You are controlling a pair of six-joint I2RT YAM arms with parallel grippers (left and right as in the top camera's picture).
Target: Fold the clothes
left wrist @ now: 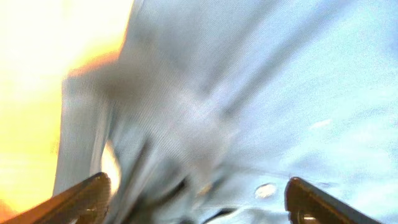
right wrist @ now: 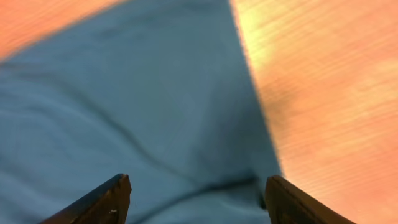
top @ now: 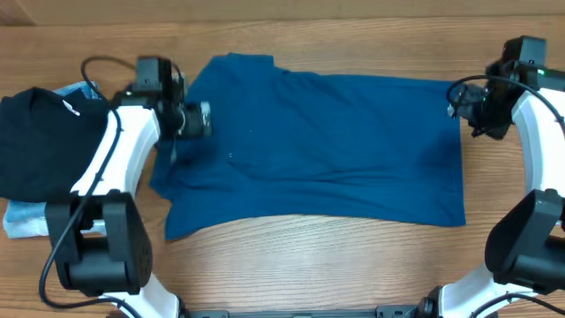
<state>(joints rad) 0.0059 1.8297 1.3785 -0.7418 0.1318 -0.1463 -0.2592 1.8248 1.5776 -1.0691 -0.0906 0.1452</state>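
The shirt (top: 327, 150) lies spread flat across the middle of the table (top: 309, 265), its long side running from my left to my right. Its collar end is on my left.

My left pincer (top: 199, 119) hangs over the shirt's left end, close above the cloth. In the left wrist view its fingers (left wrist: 87, 196) stand wide apart and nothing is clamped between them. Rumpled fabric and a small button (left wrist: 266, 188) lie under the gap. That view is blurred, so I cannot tell whether the tips touch the cloth.

My right pincer (top: 459, 102) sits at the shirt's far right corner. It is open too, with the shirt's right edge running between its fingers (right wrist: 106, 199) and bare table just beyond.

A black garment (top: 40, 141) lies on jeans (top: 22, 221) outside my left arm, apart from the shirt.
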